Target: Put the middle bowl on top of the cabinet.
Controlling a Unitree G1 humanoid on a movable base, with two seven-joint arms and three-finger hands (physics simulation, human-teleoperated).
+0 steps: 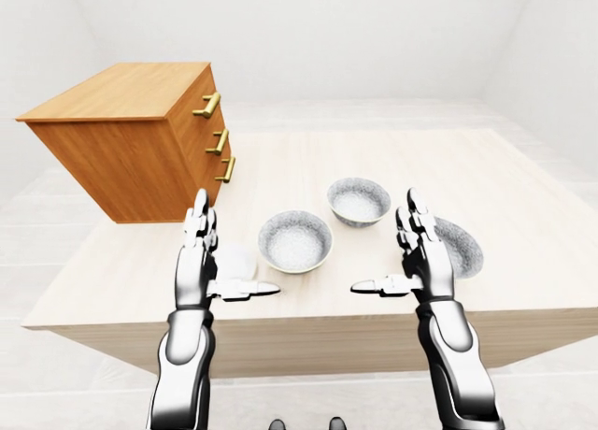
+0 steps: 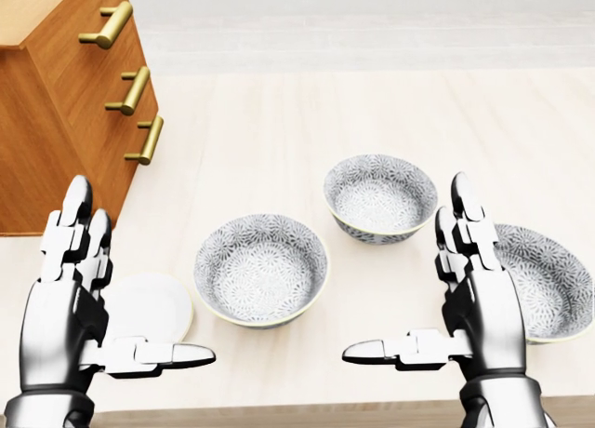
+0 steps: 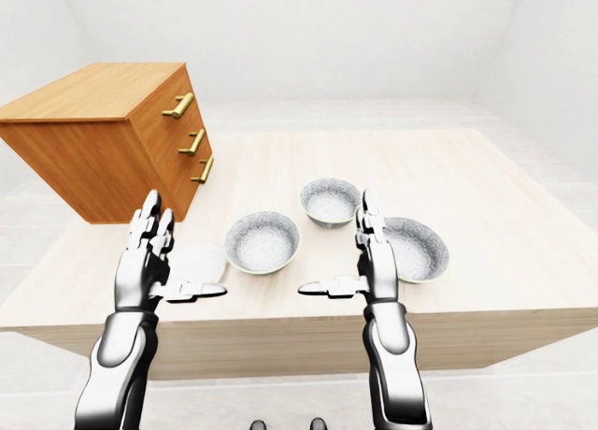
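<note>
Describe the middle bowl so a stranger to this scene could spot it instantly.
On the pale table, right of the wooden cabinet in the head view, stand three grey patterned bowls. The middle bowl lies between the others and nearest the view's top; the left bowl neighbours a white plate, the right bowl is partly behind the right hand.

Left hand [image 2: 67, 321], right hand [image 2: 488, 321]: glossy silver-chrome shells, dark seams at joints. Three fingers [image 2: 76, 214] per hand, blocky segmented links, rounded tips. Thumbs [image 2: 153, 355] long, flat, silver-tipped. Wrists ringed with darker bands. Forearms [image 1: 185, 351] smooth, tapered, metallic grey casings. Dark rounded foot tips [image 1: 277, 423] at bottom edge of left-eye view.
</note>
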